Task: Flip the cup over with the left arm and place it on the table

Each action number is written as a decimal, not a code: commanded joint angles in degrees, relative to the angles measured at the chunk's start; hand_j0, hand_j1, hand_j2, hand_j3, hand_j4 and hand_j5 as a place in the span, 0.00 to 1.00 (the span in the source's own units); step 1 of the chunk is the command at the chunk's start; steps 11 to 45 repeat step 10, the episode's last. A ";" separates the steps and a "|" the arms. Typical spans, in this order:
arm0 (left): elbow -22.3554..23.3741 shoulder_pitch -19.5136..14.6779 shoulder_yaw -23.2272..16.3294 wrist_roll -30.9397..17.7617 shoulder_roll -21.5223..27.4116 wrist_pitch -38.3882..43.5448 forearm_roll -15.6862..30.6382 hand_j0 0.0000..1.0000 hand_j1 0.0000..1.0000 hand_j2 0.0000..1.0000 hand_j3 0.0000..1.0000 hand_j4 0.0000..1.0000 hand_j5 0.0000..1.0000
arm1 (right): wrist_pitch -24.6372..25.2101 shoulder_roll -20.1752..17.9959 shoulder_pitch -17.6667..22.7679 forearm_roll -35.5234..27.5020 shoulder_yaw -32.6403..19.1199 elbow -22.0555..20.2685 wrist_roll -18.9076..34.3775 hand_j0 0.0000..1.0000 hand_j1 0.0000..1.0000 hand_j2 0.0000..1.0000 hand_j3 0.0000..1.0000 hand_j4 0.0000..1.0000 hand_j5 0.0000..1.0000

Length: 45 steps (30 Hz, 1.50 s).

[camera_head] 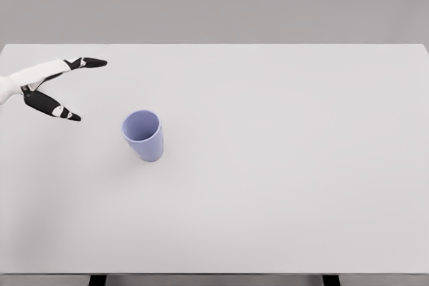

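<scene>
A pale blue cup (143,135) stands upright on the white table (281,165), left of the middle, its open mouth facing up. My left hand (84,92) comes in from the left edge, up and to the left of the cup, a short gap away from it. Its black fingertips (94,63) are spread wide from the thumb and hold nothing. The right arm does not show.
The white table fills most of the view, with its front edge near the bottom of the picture and a grey wall behind its far edge.
</scene>
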 commanded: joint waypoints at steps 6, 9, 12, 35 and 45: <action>0.69 -0.44 -0.56 0.01 1.02 0.10 -7.32 1.00 1.00 1.00 1.00 1.00 1.00 | 0.01 0.00 0.00 0.02 0.03 0.00 0.01 1.00 1.00 1.00 1.00 1.00 1.00; 0.69 -0.44 -0.56 0.01 1.02 0.10 -7.50 1.00 1.00 1.00 1.00 1.00 1.00 | 0.01 0.00 0.00 0.02 -0.06 0.00 0.01 1.00 1.00 1.00 1.00 1.00 1.00; 0.69 -0.44 -0.56 0.01 1.02 0.10 -7.50 1.00 1.00 1.00 1.00 1.00 1.00 | 0.01 0.00 0.09 0.02 0.03 0.00 0.01 1.00 1.00 1.00 1.00 1.00 1.00; 0.69 -0.44 -0.56 0.01 1.02 0.10 -7.50 1.00 1.00 1.00 1.00 1.00 1.00 | 0.01 0.00 0.09 0.02 0.03 0.00 0.01 1.00 1.00 1.00 1.00 1.00 1.00; 0.69 -0.44 -0.56 0.01 1.02 0.10 -7.50 1.00 1.00 1.00 1.00 1.00 1.00 | 0.01 0.00 0.09 0.02 0.03 0.00 0.01 1.00 1.00 1.00 1.00 1.00 1.00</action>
